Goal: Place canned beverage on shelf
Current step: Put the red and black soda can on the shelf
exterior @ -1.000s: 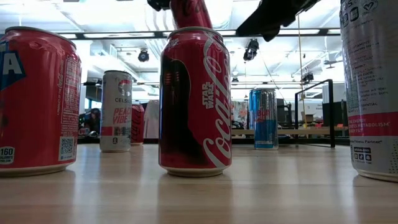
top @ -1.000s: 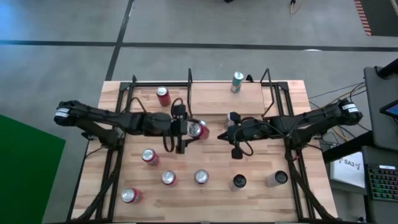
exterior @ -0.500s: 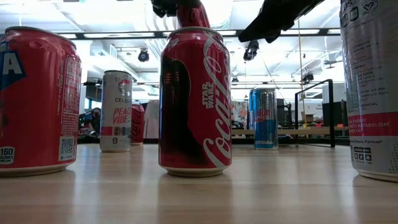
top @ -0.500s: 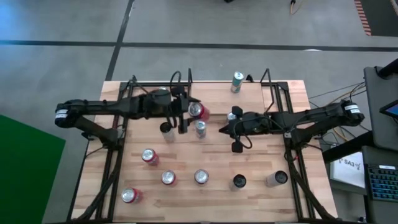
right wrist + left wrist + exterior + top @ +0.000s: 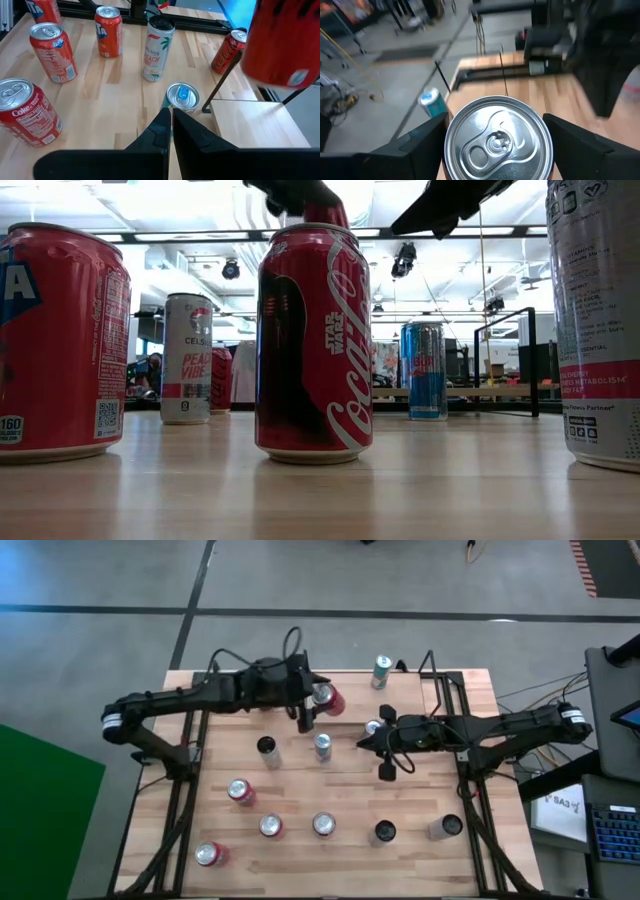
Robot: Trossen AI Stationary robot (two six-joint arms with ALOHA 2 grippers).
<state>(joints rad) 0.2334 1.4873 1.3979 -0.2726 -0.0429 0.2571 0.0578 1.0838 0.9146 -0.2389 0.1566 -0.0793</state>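
Observation:
A red canned beverage [image 5: 332,700] hangs above the left end of the shelf [image 5: 400,700], a light-wood board in black rails at the table's far side. My left gripper [image 5: 318,702] is shut on it. In the left wrist view its silver top [image 5: 497,140] sits between the two fingers. A teal can [image 5: 382,671] stands at the shelf's far edge. My right gripper [image 5: 364,743] hovers shut and holds nothing, just near of the shelf and beside a silver-topped can [image 5: 182,97]. My left gripper pinches the red can's side walls [image 5: 451,150] between its two fingers [image 5: 420,147], one on each side. The fingers reach in from the table's left, slanting slightly down. The can is lifted clear, tilted a little, above the shelf's left end.
Several cans stand on the plank table: a black-topped one [image 5: 266,747], a silver one [image 5: 322,745], and a row of red, black and silver cans along the near edge [image 5: 323,824]. Black frame posts [image 5: 430,665] rise round the shelf.
My left gripper has swung toward the table's far edge and a little right, rising, with the red can held in it. The can has gone from above the table's middle to above the shelf's left end.

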